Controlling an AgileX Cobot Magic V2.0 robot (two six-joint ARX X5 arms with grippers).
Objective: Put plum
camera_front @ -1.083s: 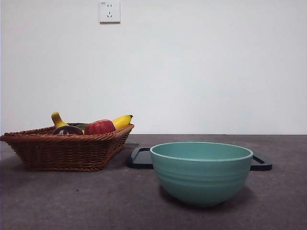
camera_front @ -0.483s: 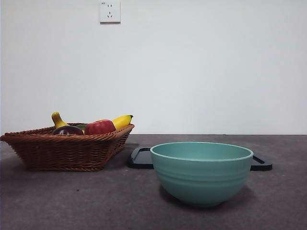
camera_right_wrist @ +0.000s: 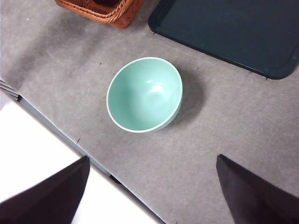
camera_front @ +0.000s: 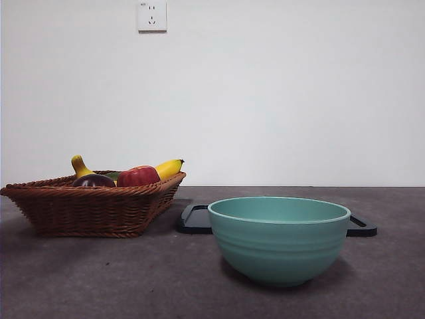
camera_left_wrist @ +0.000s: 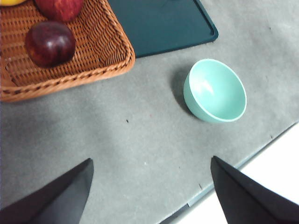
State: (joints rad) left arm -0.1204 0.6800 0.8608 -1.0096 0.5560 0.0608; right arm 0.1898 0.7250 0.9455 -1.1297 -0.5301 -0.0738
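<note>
Front view: plum (camera_front: 93,180) in basket (camera_front: 86,209), 9 o'clock of apple (camera_front: 138,176).
Left wrist view: left gripper (camera_left_wrist: 150,189) wide, empty, high above table.
Right wrist view: right gripper (camera_right_wrist: 152,191) wide above bowl (camera_right_wrist: 145,94).
Risk: apple adjacent; misaligned descent grabs wrong fruit.

Table (camera_front: 99,279): grey, matte, felt-like surface.
Basket (camera_front: 93,209): brown wicker, toward one end.
Tray (camera_left_wrist: 159,23): dark, flat, just beside the basket, perhaps touching.
Bowl (camera_front: 279,239): teal, upright, near the front edge.

Dark maroon plum (camera_left_wrist: 50,43), brown woven basket (camera_left_wrist: 93,56) (bowl (camera_left_wrist: 216,90) mint green).
</note>
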